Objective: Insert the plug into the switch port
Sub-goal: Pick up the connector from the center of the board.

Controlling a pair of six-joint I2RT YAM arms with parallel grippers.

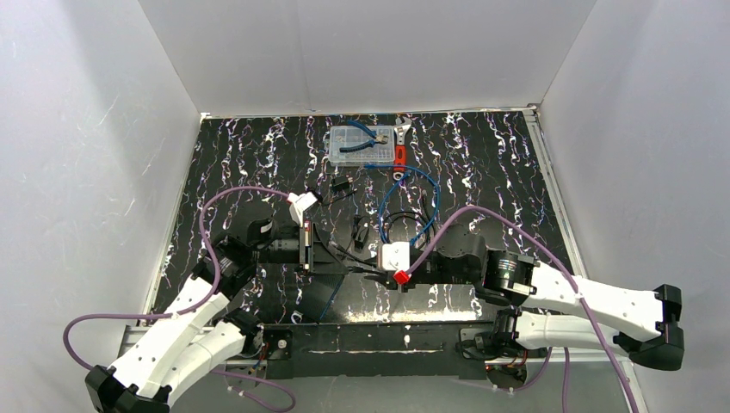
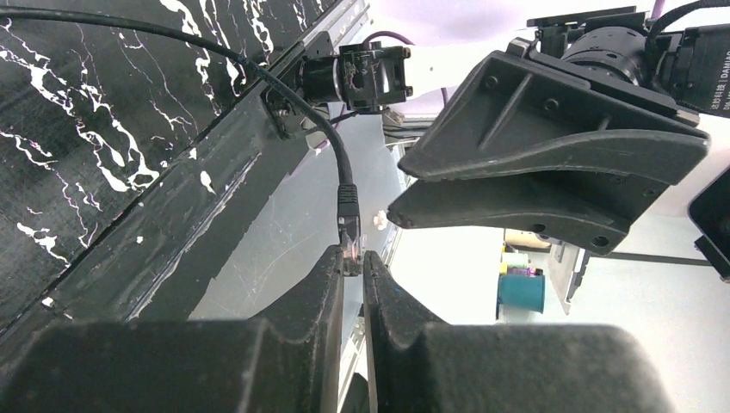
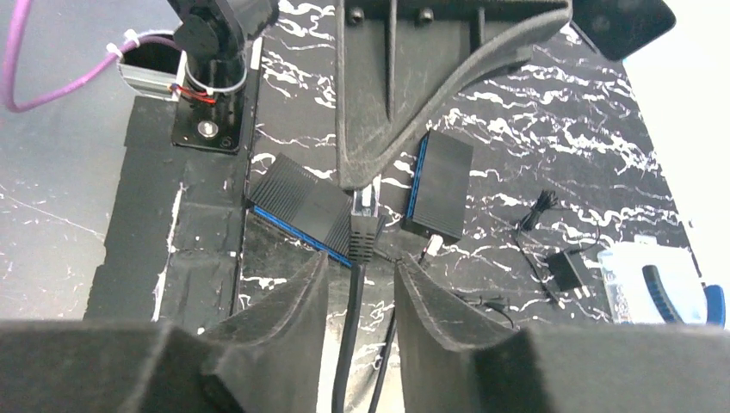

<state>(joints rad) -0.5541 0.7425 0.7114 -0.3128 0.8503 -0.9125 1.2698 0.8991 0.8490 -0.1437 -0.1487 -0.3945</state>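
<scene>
My left gripper (image 2: 353, 258) is shut on the clear tip of the plug (image 2: 349, 211). The plug's black boot and black cable (image 2: 284, 90) lead away from that tip. In the right wrist view the same plug (image 3: 365, 231) hangs under the left fingers (image 3: 379, 129), just past my right gripper (image 3: 357, 267). That gripper is open, and the cable runs between its fingers without touching them. Below lie two flat matte-black boxes with blue edges, both ribbed (image 3: 297, 202). No socket faces the cameras, so the switch port is hidden.
A clear parts box (image 1: 361, 144) holding blue pliers sits at the back, with a red-handled wrench (image 1: 400, 155) beside it. A blue cable loop (image 1: 413, 202) lies mid-table. A black power adapter (image 3: 564, 271) and a bundled lead (image 3: 538, 211) lie right of the boxes. White walls enclose the table.
</scene>
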